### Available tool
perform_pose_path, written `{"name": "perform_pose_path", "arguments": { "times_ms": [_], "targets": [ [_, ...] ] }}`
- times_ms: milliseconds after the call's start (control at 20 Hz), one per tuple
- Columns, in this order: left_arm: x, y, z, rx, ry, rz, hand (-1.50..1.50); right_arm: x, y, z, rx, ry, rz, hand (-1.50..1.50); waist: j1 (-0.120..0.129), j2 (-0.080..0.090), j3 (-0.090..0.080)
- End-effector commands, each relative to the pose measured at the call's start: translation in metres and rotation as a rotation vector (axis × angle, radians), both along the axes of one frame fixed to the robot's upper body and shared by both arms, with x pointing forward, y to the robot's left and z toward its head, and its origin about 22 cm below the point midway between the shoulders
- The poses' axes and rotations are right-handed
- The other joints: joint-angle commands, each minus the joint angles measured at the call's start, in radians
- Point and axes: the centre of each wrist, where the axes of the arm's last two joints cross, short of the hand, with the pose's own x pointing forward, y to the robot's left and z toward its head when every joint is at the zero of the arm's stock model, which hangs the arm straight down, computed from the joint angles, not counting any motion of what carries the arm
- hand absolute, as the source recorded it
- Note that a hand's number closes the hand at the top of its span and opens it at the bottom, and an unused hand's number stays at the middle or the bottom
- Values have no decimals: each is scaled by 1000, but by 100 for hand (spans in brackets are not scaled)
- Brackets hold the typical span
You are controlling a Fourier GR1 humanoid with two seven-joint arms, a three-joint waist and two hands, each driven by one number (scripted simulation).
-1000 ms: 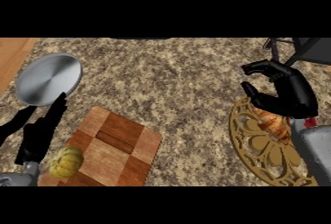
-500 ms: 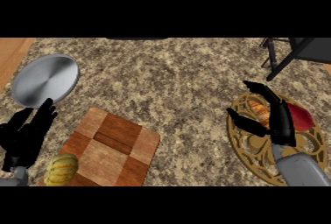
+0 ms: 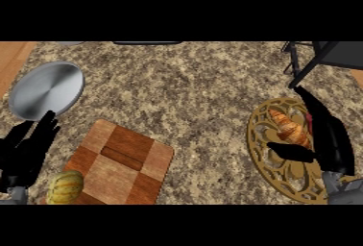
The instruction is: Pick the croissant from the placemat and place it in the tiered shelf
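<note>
Head view: steep look down on the speckled stone desk (image 3: 191,86).
Croissant (image 3: 289,129): lies on the round gold openwork placemat (image 3: 273,166) at the right, not yet lifted.
Right robot hand (image 3: 322,139): set over the placemat with its fingers running along the croissant's right side and the thumb (image 3: 289,151) just near of it; the hand is partly open around the pastry, and whether it touches it cannot be told.
Left robot hand (image 3: 28,153): resting open, fingers up, at the near left edge.
Tiered shelf (image 3: 319,55): dark frame at the far right corner, only partly in view.
Other things: grey plate (image 3: 46,89) far left; wooden cutting board (image 3: 120,163) with a yellow-green squash (image 3: 65,187).
Progress: early; grasp, lift, carry and placing all remain.
</note>
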Motion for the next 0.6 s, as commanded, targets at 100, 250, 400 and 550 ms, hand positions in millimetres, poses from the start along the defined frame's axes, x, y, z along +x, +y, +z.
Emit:
{"name": "perform_pose_path", "arguments": {
  "times_ms": [100,250,400,550],
  "targets": [
    [0,-2,2,-10,5,-11,0,-9,11,33,-268,290,-36,-150,12,2,0],
    [2,5,16,2,9,-26,0,-11,12,36,-422,472,-6,-150,28,3,1],
    [0,2,5,-1,-25,-32,0,3,24,65,-495,548,-11,-150,32,9,2],
    [-6,-10,5,16,-18,-20,0,-1,20,54,-564,591,-7,-150,24,8,5]
  ]
}}
